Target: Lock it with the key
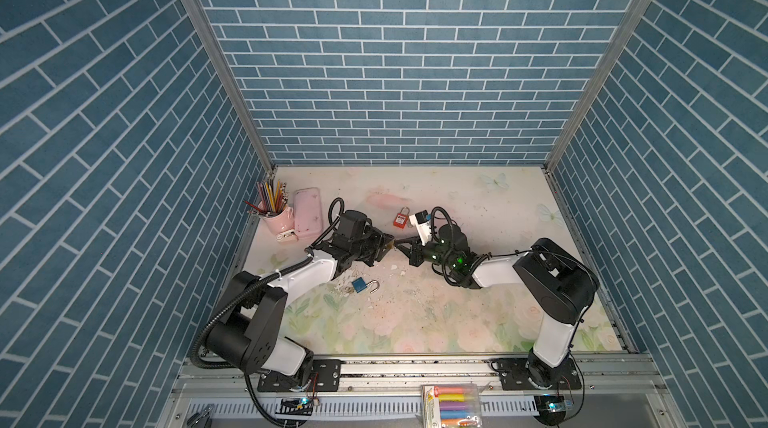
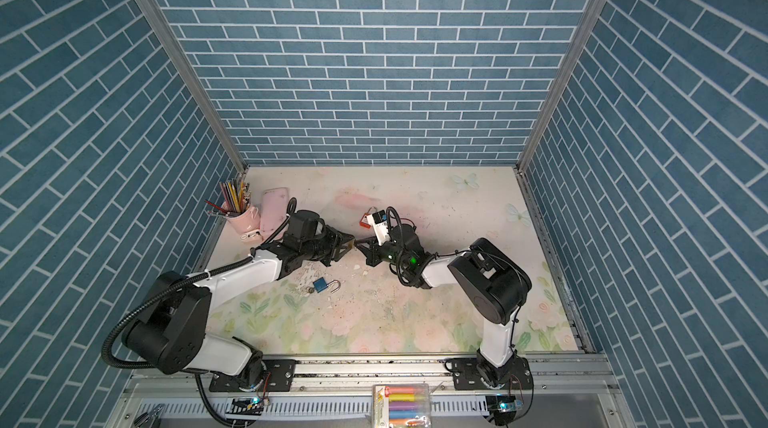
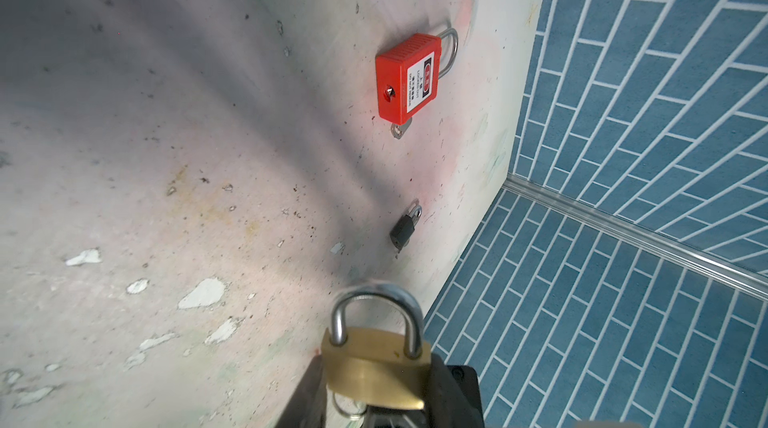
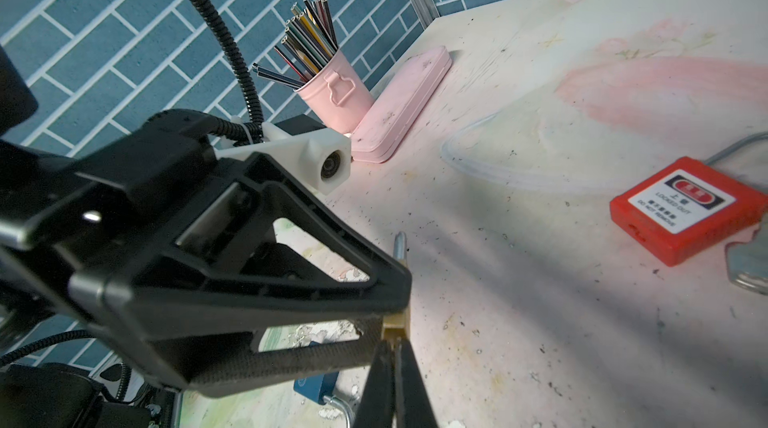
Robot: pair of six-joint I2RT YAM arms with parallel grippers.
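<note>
Two arms are meeting above the middle of one table (image 1: 478, 313). The left gripper (image 1: 387, 244) is clamping one brass padlock (image 3: 376, 367) by its body. The right gripper (image 4: 394, 347) is pressing its fingers fully together at that lock's keyhole end. The key cannot be made out between them, though one ring (image 3: 341, 405) is showing there. Three more locks are lying on the table: one red padlock (image 1: 400, 220) at twelve o'clock from the grippers, one blue padlock (image 1: 360, 285), shackle open, at seven, and one black padlock (image 3: 403, 232), showing only in the left wrist view. One pencil cup (image 1: 277, 220) and one pink case (image 1: 306, 213) are sitting at ten.
</note>
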